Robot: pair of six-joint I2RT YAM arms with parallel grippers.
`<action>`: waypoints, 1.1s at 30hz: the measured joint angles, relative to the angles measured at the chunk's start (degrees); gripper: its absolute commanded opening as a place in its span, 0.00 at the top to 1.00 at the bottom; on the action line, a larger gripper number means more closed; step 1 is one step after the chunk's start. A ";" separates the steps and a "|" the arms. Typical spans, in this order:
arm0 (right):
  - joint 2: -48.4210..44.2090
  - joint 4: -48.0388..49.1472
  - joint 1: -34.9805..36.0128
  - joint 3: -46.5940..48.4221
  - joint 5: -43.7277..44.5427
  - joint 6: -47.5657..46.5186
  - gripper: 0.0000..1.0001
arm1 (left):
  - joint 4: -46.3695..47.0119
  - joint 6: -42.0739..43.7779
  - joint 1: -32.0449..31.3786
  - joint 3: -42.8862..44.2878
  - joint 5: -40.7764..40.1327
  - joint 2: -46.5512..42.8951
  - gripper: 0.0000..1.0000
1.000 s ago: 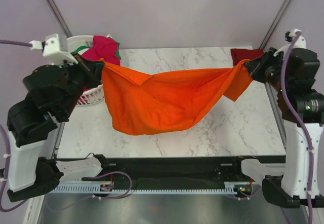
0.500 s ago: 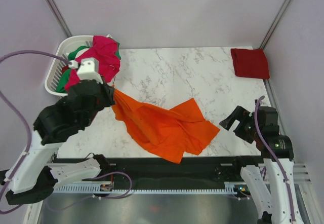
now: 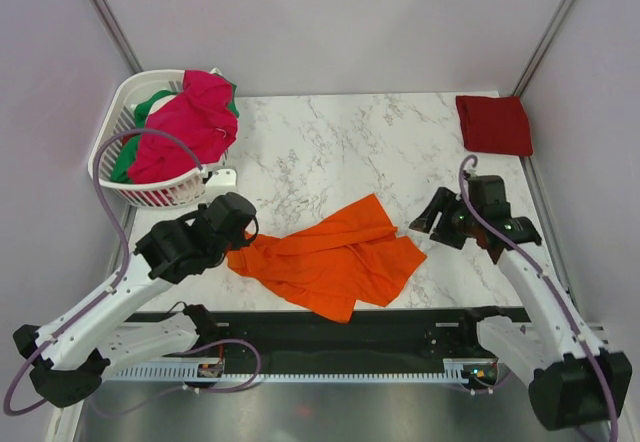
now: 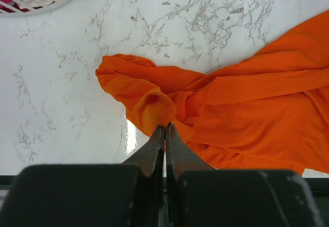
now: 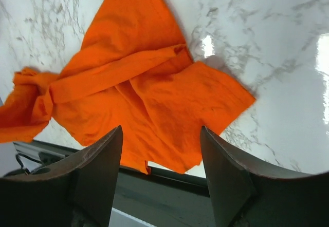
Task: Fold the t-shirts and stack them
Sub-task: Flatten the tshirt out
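- Dropped from the mid-air stretch it held between both arms a second ago, the orange shirt (image 3: 335, 262) now lies crumpled on the marble table (image 3: 330, 152), close to the near edge and roughly midway between the arms.
- At the shirt's left end, the left claw (image 4: 164, 128) has come down low over the table, its fingers pressed together and clamped on a raised fold of orange cloth.
- Just beside the shirt's right corner, the right claw (image 5: 160, 128) has let go and hangs above the table with its fingers spread apart, nothing between them; the shirt's right half lies spread below it.
- At the far right corner of the table, a dark red shirt (image 3: 494, 124) lies folded into a neat rectangle, well apart from the orange one.
- At the far left, a white slatted basket (image 3: 108, 152) holds a pink shirt (image 3: 190, 117) heaped over its rim, with a green shirt (image 3: 150, 107) showing beneath it.
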 measured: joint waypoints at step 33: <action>36.63 21.46 14.16 4.55 8.04 -2.62 0.59 | 4.57 -0.04 0.74 -8.68 -0.79 -0.96 0.98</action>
